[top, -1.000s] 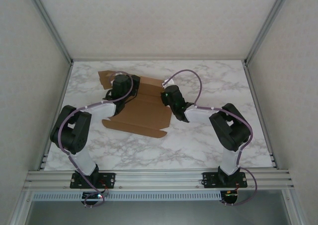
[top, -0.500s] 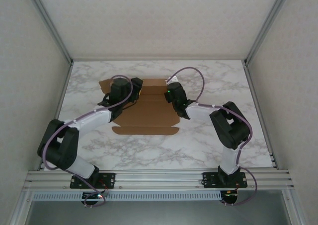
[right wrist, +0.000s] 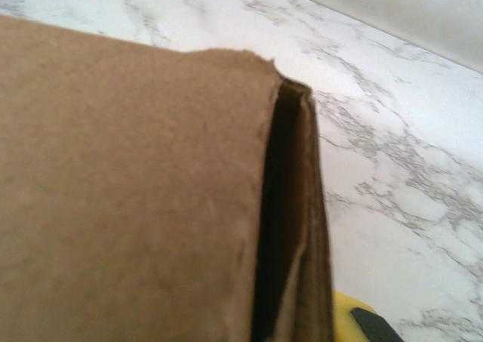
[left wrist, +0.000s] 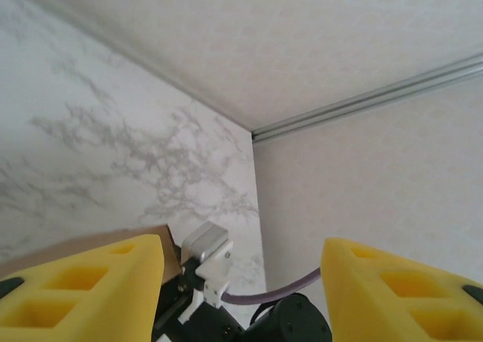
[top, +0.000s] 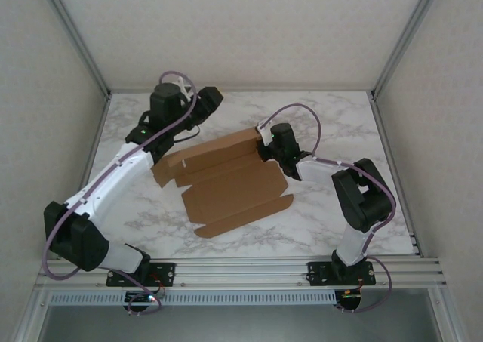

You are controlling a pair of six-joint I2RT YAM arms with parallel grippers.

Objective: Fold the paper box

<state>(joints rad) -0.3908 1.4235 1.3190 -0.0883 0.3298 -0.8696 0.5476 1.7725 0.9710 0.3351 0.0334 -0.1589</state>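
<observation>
- Fingers [left wrist: 83, 281] of the left gripper [top: 207, 99] stand wide apart with nothing between them. In the left wrist view the marbled surface and the wall corner show past them.
- Fingers of the right gripper [top: 263, 144] are closed on the far right corner of the paper box [top: 230, 183]. In the right wrist view one yellow finger [right wrist: 353, 313] sits against a doubled cardboard edge, and the other is hidden behind the sheet.
- That paper box is plain brown and lies mostly flat near the middle of the tabletop [top: 332, 115], far wider than either gripper.
- It lies askew, its long edges running from near left to far right.
- Straight creases run along its length. A narrow panel lines the far edge, a notch cuts into the left end, and small tabs stick out at the near right corner.
- Close up, the cardboard [right wrist: 128, 191] is matte and slightly fuzzy, with a dark gap where the edge folds onto itself.
- Half a second ago the box lay square to the near edge of the tabletop, and it has since swung so that its right end points farther away.
- A full second ago it slanted the opposite way.
- Back then the left gripper sat on the far left part of the cardboard. That arm has since stretched out and the gripper now hangs over the far left of the tabletop, apart from the box.
- Meanwhile the right gripper has kept nearly the same spot, at the box's far edge.
</observation>
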